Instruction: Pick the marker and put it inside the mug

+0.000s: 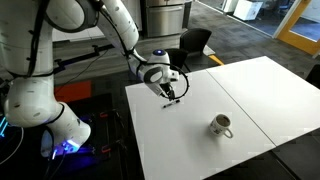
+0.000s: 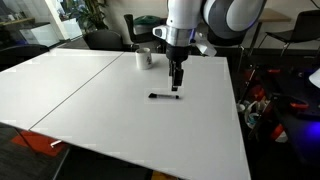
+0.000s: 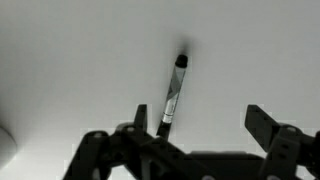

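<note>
Shows the tool (image 2: 176, 86) spread wide with nothing in its grip, hanging just above the black marker (image 2: 164, 96) lying flat on the white desk (image 2: 90, 90) (seen from the wrist, between the fingers (image 3: 265, 128), nearer to one side). Has the mug (image 1: 221, 125) standing upright on the same desk, close to an edge, well apart from marker and tool.

A white table (image 1: 250, 95) of two slabs meeting at a seam fills an office with grey carpet (image 1: 250, 35), a black chair (image 1: 196, 42) behind the table, and, in an exterior view, a leafy plant (image 2: 93, 12) at the back.
</note>
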Robot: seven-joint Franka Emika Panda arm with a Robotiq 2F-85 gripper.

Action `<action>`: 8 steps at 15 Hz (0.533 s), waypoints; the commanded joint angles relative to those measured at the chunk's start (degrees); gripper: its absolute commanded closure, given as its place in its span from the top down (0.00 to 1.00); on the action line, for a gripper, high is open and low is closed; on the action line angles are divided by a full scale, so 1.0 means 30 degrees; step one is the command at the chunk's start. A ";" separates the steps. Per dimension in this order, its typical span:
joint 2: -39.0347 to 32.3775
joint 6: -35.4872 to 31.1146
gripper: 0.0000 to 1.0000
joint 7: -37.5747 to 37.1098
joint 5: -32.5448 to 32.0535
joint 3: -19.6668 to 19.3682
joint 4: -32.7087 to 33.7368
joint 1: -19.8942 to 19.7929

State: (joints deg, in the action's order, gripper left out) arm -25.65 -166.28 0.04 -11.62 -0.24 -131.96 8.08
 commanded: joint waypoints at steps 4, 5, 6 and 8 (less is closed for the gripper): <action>-0.0698 0.0821 1.00 0.0307 0.0378 0.0194 0.0938 -0.0222; -0.0746 0.0824 1.00 0.0309 0.0381 0.0195 0.0978 -0.0230; -0.0766 0.0827 1.00 0.0310 0.0382 0.0197 0.1004 -0.0230; -0.0925 0.0689 1.00 0.0130 0.0399 0.0098 0.1172 -0.0170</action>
State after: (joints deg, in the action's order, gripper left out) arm -28.01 -163.87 0.67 -10.84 0.51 -128.93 7.24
